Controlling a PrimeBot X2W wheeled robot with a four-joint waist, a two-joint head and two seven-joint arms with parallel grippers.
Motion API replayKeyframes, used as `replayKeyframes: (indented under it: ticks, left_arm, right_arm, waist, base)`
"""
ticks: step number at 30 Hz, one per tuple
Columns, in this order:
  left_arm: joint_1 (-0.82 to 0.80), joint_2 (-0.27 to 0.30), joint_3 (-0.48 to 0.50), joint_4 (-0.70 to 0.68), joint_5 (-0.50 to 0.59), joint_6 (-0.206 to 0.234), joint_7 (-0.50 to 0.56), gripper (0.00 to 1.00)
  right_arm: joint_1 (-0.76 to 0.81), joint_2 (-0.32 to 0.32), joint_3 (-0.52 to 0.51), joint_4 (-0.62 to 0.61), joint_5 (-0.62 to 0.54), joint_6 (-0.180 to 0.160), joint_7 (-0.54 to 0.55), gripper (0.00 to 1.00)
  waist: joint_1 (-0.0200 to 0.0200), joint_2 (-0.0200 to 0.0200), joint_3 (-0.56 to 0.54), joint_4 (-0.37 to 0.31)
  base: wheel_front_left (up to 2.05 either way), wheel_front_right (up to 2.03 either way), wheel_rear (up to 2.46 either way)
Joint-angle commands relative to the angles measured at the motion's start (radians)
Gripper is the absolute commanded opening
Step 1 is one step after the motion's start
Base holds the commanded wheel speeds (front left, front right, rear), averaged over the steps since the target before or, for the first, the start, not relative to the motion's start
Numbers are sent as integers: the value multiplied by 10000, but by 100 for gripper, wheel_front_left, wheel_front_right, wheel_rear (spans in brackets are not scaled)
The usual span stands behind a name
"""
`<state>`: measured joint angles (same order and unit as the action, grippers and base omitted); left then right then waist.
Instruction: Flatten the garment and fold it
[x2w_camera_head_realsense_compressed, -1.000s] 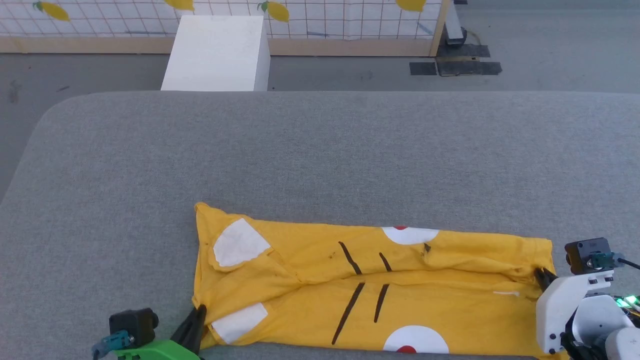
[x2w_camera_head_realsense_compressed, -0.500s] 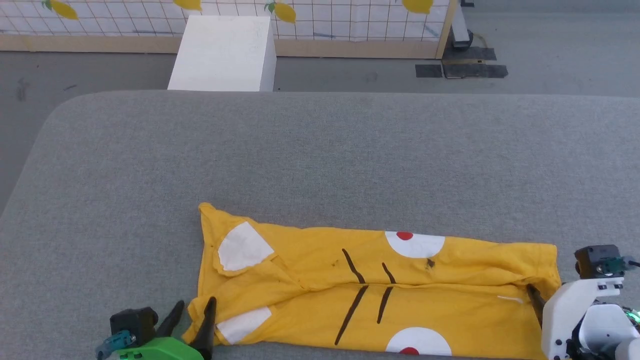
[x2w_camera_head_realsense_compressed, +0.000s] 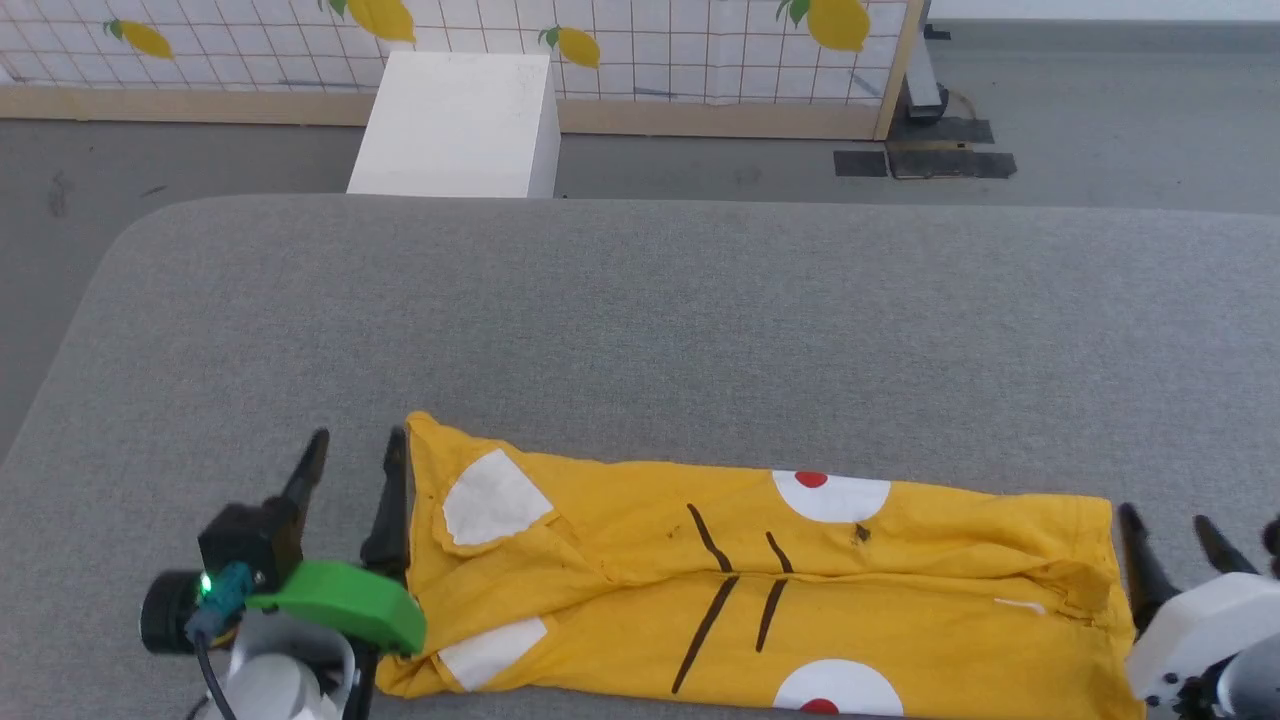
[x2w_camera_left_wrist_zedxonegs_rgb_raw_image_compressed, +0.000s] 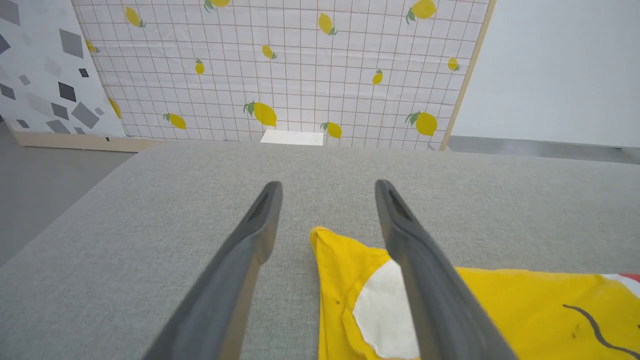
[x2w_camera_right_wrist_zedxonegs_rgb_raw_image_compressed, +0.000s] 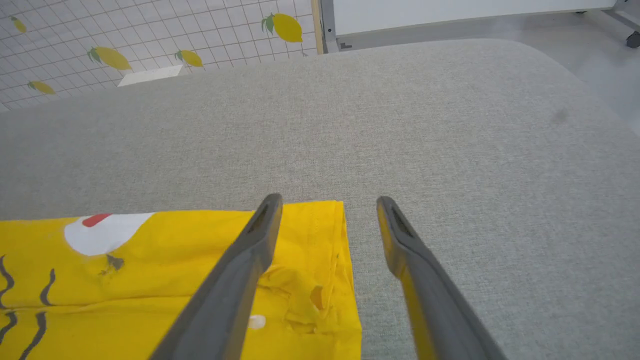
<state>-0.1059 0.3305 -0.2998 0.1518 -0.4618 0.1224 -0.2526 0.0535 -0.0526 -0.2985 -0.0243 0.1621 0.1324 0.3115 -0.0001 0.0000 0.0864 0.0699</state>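
The mustard-yellow garment (x2w_camera_head_realsense_compressed: 760, 590) lies folded into a long band across the near part of the grey table (x2w_camera_head_realsense_compressed: 640, 320), with white patches, red dots and black stripes showing. My left gripper (x2w_camera_head_realsense_compressed: 357, 434) stands open just off the garment's left end, its right finger at the cloth's edge and nothing between the fingers. In the left wrist view the garment's corner (x2w_camera_left_wrist_zedxonegs_rgb_raw_image_compressed: 345, 280) sits below the open left gripper (x2w_camera_left_wrist_zedxonegs_rgb_raw_image_compressed: 328, 184). My right gripper (x2w_camera_head_realsense_compressed: 1165, 516) is open beside the right end. The right wrist view has the right gripper (x2w_camera_right_wrist_zedxonegs_rgb_raw_image_compressed: 329, 198) straddling the garment's edge (x2w_camera_right_wrist_zedxonegs_rgb_raw_image_compressed: 150, 280) from above.
A white box (x2w_camera_head_realsense_compressed: 455, 125) stands on the floor behind the table's far edge. A lemon-print grid panel (x2w_camera_head_realsense_compressed: 650, 50) closes the back. Black tape patches (x2w_camera_head_realsense_compressed: 925, 160) mark the floor at the far right. The table's left corner is rounded.
Both grippers were shut on the garment's two ends; they opened, let the cloth go and now stand beside it. The garment has settled flat. The head camera has shifted slightly.
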Motion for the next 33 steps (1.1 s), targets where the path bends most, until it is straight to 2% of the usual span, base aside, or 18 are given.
replayKeyframes:
  ticks: [1, 5, 10, 16, 20, 21, 22, 23, 24, 25, 29, 33]
  left_arm:
    - [-363, -100, 172, -74, 242, 110, -81, 100]
    - [-700, -397, 571, -87, 739, 47, -87, 100]
    - [-944, -736, 898, 181, 1153, -121, -89, 100]
    - [-1041, -1074, 1247, 697, 1407, -290, -90, 100]
    - [-1055, -1228, 1427, 918, 1524, -460, -90, 100]
    - [-1051, -1263, 1459, 977, 1561, -502, -90, 100]
    - [-1050, -1286, 1486, 1016, 1589, -535, -90, 100]
    - [-1046, -1313, 1527, 1053, 1617, -578, -90, 100]
    - [-1041, -1329, 1558, 1082, 1640, -611, -90, 100]
    - [-1037, -1349, 1589, 1122, 1666, -655, -91, 100]
    - [-1063, -1431, 1685, 1261, 1728, -799, -91, 100]
    - [-1140, -1499, 1767, 1392, 1775, -910, -91, 100]
  right_arm:
    - [-178, 10, -227, 173, 256, -17, -272, 100]
    - [-578, 19, -385, 1367, 1008, -17, -814, 100]
    - [-1153, 21, -200, 2728, 749, -17, -998, 100]
    - [-1719, 22, 202, 4188, -87, -17, 35, 100]
    - [-1788, 23, 323, 4734, -345, -17, 1307, 100]
    - [-1776, 23, 376, 4785, -268, -17, 1632, 93]
    - [-1767, 23, 407, 4796, -173, -17, 1849, 60]
    - [-1753, 23, 491, 4751, -117, -17, 2041, 33]
    - [-1738, 23, 527, 4685, -101, -17, 2132, 20]
    - [-1730, 23, 568, 4560, -114, -17, 2159, 0]
    - [-1700, 23, 346, 4157, -258, -17, 2118, 0]
    - [-1696, 23, -148, 3627, -961, -17, 1924, 0]
  waist:
    - [1, 0, -27, -37]
    - [1, 0, -92, -170]
    - [1, 0, -62, -299]
    - [1, 0, -62, -420]
    - [1, 0, -101, -435]
    - [1, 0, -114, -429]
    - [1, 0, -122, -429]
    - [1, 0, -130, -433]
    - [1, 0, -130, -440]
    - [1, 0, -126, -449]
    - [1, 0, -83, -459]
    - [1, 0, -10, -448]
  base:
    - [0, 0, 0]
    - [0, 0, 0]
    - [0, 0, 0]
    - [0, 0, 0]
    - [0, 0, 0]
    - [0, 0, 0]
    - [0, 0, 0]
    - [0, 0, 0]
    - [0, 0, 0]
    - [0, 0, 0]
    - [0, 0, 0]
    - [0, 0, 0]
